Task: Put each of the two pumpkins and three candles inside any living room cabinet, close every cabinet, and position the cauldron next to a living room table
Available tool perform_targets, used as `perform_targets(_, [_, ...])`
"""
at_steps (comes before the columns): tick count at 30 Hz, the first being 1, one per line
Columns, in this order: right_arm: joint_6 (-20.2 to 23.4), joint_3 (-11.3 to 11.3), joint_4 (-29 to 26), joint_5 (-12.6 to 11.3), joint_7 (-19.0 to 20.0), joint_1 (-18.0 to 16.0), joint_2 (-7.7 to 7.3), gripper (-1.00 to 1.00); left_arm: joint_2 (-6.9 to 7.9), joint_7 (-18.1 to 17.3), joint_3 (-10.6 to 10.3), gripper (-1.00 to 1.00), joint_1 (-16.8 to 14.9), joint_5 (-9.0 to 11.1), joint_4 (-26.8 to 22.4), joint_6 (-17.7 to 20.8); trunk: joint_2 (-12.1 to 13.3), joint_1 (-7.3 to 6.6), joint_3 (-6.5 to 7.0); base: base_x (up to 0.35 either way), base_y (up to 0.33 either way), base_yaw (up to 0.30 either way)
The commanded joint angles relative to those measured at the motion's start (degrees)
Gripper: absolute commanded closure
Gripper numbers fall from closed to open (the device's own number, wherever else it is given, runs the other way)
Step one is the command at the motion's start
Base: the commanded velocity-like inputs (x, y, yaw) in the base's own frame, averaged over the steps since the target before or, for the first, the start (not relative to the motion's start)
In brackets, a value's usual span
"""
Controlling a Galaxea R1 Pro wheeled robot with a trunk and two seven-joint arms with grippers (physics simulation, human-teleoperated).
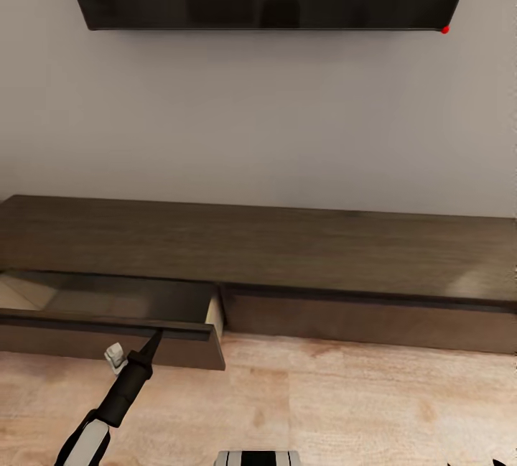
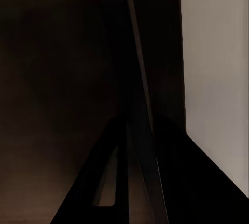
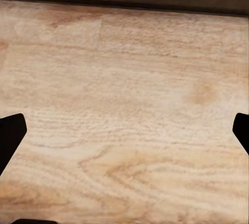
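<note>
Lower left: left end effector [image 1: 154, 340], opening indeterminate, tip at the open drawer [image 1: 108, 340] front of the cabinet [image 1: 287, 250]. Right end effector [image 3: 124, 133] spread wide above floor [image 3: 129, 105].

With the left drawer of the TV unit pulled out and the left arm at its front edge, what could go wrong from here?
1. The left gripper sits right at the top edge of the open drawer; its thin tip may slip off or jam against the front if it pushes at an angle.
2. The drawer juts out over the wood floor, so the base could bump it when the robot moves.
3. The right gripper hangs well above the floor, jaws wide apart, and is unlikely to scrape it.
</note>
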Motion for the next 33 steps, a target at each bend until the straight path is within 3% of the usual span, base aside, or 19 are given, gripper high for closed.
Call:
perform_targets(1, [0.3, -0.1, -0.1, 0.2, 0.3, 0.0, 0.00, -1.00, 0.00, 0.1, -0.2, 1.00, 0.0, -0.2, 0.1, 0.3, 0.0, -0.02, -0.04, -0.108, 0.000, 0.000])
perform_targets(33, [0.3, -0.1, -0.2, 0.2, 0.3, 0.0, 0.00, -1.00, 0.00, 0.4, -0.2, 1.00, -0.1, -0.2, -1.1, 1.9, 0.0, -0.02, -0.04, -0.096, 0.000, 0.000])
